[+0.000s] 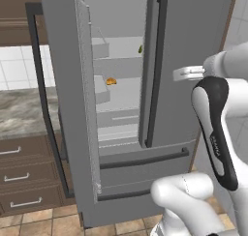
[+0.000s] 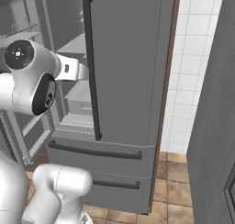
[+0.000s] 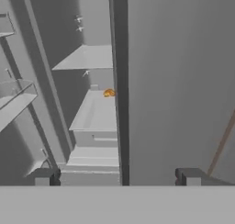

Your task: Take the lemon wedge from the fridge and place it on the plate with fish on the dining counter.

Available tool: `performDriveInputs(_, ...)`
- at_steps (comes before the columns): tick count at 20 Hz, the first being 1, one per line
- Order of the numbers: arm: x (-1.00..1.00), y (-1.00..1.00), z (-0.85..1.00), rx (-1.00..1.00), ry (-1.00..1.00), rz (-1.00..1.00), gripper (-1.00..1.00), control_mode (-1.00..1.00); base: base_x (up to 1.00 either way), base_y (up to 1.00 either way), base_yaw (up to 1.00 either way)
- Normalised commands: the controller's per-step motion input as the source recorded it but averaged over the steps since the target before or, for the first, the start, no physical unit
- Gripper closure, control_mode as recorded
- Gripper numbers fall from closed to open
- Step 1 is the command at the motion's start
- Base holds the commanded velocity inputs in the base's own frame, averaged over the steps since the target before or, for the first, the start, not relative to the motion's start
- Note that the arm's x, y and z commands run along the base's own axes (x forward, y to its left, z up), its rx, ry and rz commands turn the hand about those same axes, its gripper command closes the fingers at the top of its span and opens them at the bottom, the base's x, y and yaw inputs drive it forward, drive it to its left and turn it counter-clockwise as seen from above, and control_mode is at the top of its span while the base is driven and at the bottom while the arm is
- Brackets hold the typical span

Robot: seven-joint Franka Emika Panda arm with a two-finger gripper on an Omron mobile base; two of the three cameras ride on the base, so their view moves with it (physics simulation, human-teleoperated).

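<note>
Left base view: the lemon wedge (image 1: 140,49) is seen on a shelf of the fridge (image 1: 193,32), left door open. The gripper (image 3: 117,176) is spread wide, empty. The green item could be grabbed by mistake.

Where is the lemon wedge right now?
In the left base view, the lemon wedge sits on a shelf inside the open fridge, below the green item's shelf.

Flat, even rendered light — soft shadows inside the fridge (image 1: 121,85), no glare, slightly coarse, blocky edges.
</note>
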Motion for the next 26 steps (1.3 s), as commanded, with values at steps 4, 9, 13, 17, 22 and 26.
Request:
performDriveInputs(4, 0.97, 0.0, 0.0, 0.0, 0.01, 0.0, -1.0, -1.0, 0.0, 0.0, 0.0)
performDriveInputs(9, 0.91, 0.0, -0.1, 0.0, 0.02, 0.0, -1.0, -1.0, 0.0, 0.0, 0.0)
performDriveInputs(13, 0.7, 0.0, -0.28, -0.02, 0.01, 0.0, -1.0, -1.0, 0.0, 0.0, 0.0)
performDriveInputs(17, 0.6, 0.03, -0.3, -0.03, 0.01, 0.0, -1.0, -1.0, 0.0, 0.0, 0.0)
performDriveInputs(22, 0.66, 0.0, -0.23, 0.0, 0.01, 0.0, -1.0, -1.0, 0.0, 0.0, 0.0)
performDriveInputs(26, 0.67, 0.0, -0.21, 0.0, 0.0, 0.0, -1.0, -1.0, 0.0, 0.0, 0.0)
